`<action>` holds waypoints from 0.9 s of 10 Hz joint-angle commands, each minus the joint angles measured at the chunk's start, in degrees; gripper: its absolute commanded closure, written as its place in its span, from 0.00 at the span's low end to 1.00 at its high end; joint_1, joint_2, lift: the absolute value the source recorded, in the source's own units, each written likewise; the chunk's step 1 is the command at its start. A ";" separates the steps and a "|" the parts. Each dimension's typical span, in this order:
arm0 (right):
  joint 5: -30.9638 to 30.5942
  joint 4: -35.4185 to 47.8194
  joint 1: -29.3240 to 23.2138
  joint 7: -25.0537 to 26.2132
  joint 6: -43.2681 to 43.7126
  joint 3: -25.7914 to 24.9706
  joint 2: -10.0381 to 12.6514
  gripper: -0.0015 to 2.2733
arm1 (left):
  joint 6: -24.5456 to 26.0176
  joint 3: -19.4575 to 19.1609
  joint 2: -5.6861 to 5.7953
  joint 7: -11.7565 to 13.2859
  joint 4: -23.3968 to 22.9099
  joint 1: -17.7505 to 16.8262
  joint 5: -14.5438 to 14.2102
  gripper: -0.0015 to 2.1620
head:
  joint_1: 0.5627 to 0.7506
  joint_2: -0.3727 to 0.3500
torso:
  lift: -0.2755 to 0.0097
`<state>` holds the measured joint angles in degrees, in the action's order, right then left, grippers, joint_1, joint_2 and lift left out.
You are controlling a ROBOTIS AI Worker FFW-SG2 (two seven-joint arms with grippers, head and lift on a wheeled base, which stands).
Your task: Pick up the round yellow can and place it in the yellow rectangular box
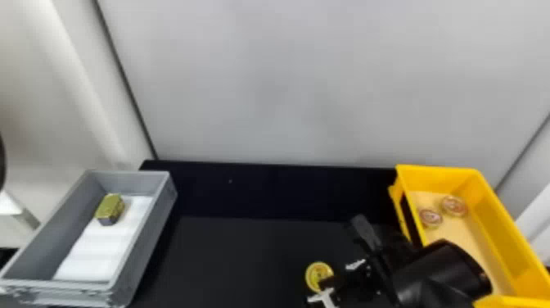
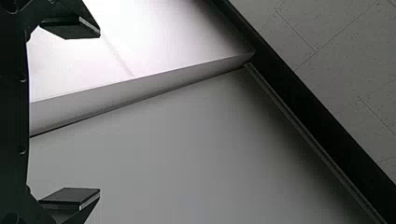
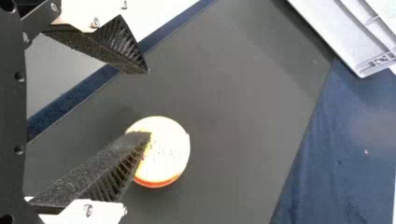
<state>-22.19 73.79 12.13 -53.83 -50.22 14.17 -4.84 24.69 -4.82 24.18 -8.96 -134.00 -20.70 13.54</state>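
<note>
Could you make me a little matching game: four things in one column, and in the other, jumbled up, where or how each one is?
1. Round yellow can
2. Gold block
3. Two small round tins
4. Right gripper

A. Inside the yellow rectangular box
B. Open, with nothing between its fingers
C. On the black table
D. Inside the gray bin

Right pairs: 1-C, 2-D, 3-A, 4-B

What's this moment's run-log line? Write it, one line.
round yellow can: on black table | right gripper: open, at can, not gripping | yellow box: two round items inside | left gripper: open, empty
</note>
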 commanded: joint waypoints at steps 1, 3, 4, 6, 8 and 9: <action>-0.85 -0.22 -0.09 -0.07 0.45 -0.37 -0.09 0.08 | 0.20 0.16 0.01 -0.01 -0.03 -0.04 0.00 0.04 | 0.53 0.59 | 0.93; -0.85 -0.31 -0.09 -0.07 0.89 -0.81 -0.09 0.08 | 0.20 0.16 -0.08 -0.01 -0.03 -0.04 0.00 0.04 | 0.53 0.59 | 0.93; -0.85 -0.22 0.00 -0.16 1.07 -0.98 -0.09 0.08 | 0.29 0.16 0.01 -0.01 -0.03 -0.04 0.00 0.04 | 0.53 0.59 | 0.93; -0.85 0.48 0.09 -0.87 1.59 -1.25 0.00 0.08 | 0.37 0.25 -0.08 -0.01 -0.03 -0.04 0.00 0.04 | 0.53 0.59 | 0.93; -0.85 4.17 0.44 -1.48 1.59 -1.07 -0.26 0.08 | 0.46 0.34 -0.08 -0.01 -0.03 -0.04 0.00 0.04 | 0.53 0.59 | 0.93; -0.85 5.66 0.79 -1.57 1.33 -1.07 -0.44 0.08 | 0.46 0.34 -0.08 -0.01 -0.03 -0.04 0.00 0.04 | 0.53 0.59 | 0.93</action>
<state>-23.04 77.10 12.46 -55.28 -48.63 13.03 -5.00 25.11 -4.50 24.10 -8.95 -134.04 -20.74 13.53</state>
